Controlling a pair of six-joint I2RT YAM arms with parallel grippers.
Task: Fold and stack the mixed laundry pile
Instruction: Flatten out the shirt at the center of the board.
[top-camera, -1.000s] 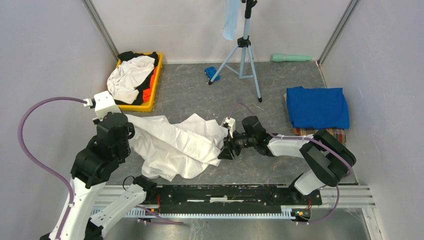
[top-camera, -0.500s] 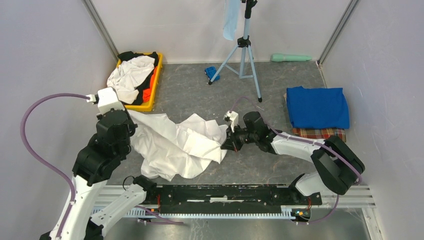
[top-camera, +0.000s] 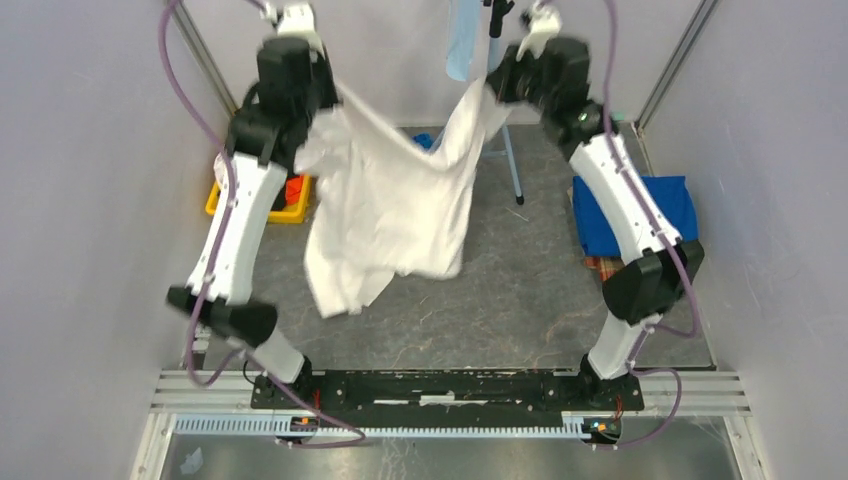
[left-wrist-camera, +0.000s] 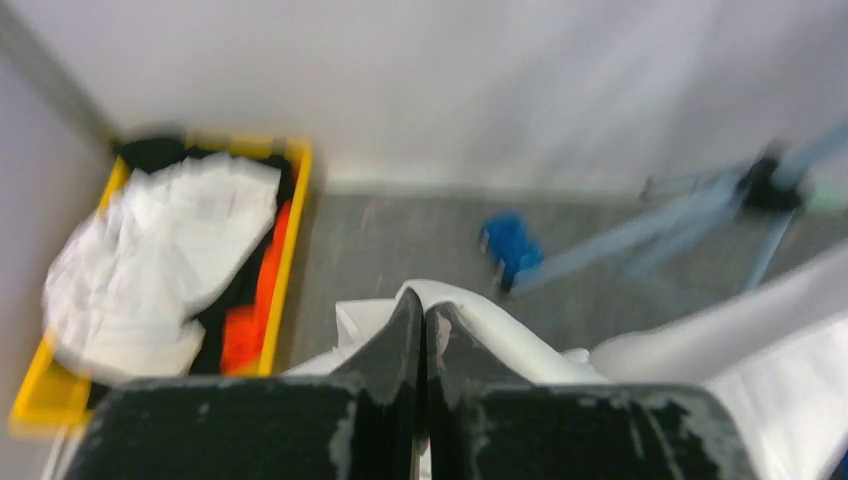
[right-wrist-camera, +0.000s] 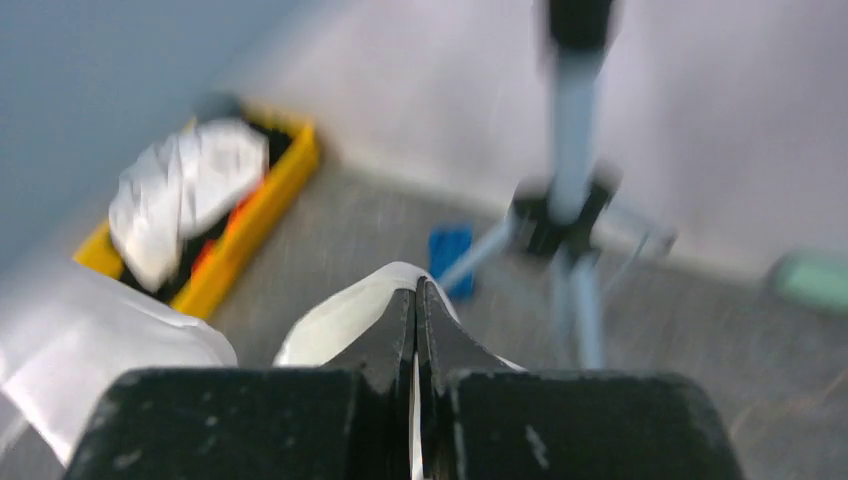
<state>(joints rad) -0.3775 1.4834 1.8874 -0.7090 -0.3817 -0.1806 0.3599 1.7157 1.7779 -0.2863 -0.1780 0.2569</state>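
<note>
1. White shirt (top-camera: 385, 210) is hanging in mid-air above the grey table (top-camera: 480, 300), slung between two raised arms. Its bunched lower end is dangling left of centre and, as far as the overhead view shows, clear of the surface.
2. Left gripper (left-wrist-camera: 422, 310) is clenching one upper edge of the cloth, jaws pressed together on a thin fold. At the opposite edge, the right gripper (right-wrist-camera: 415, 295) is pinching in the same way.
3. Both pinches are biting only a narrow lip of fabric, so a sharp shake is risking a slip that would likely drop the garment into a heap.
4. Fabric is sagging unevenly, with more bulk toward the left side. Laying it down like this is likely to trap creases and spoil the fold.
5. Right arm is working just beside the tripod (top-camera: 512, 170) and the pale-blue cloth (top-camera: 460, 50) draped on it. A swing of the shirt is threatening to snag either one or tip the stand.
6. Further right, a folded royal-blue T-shirt (top-camera: 670, 200) is lying on a plaid cloth (top-camera: 596, 267), partly behind the right arm. A low sweep on the way down could drag that stack askew.
7. Yellow tray (left-wrist-camera: 300, 200) in the far-left corner is holding the unfolded pile: a crumpled white garment (left-wrist-camera: 160, 250), an orange piece (left-wrist-camera: 255, 320) and black cloth (left-wrist-camera: 160, 150) beneath. No other container is showing.
</note>
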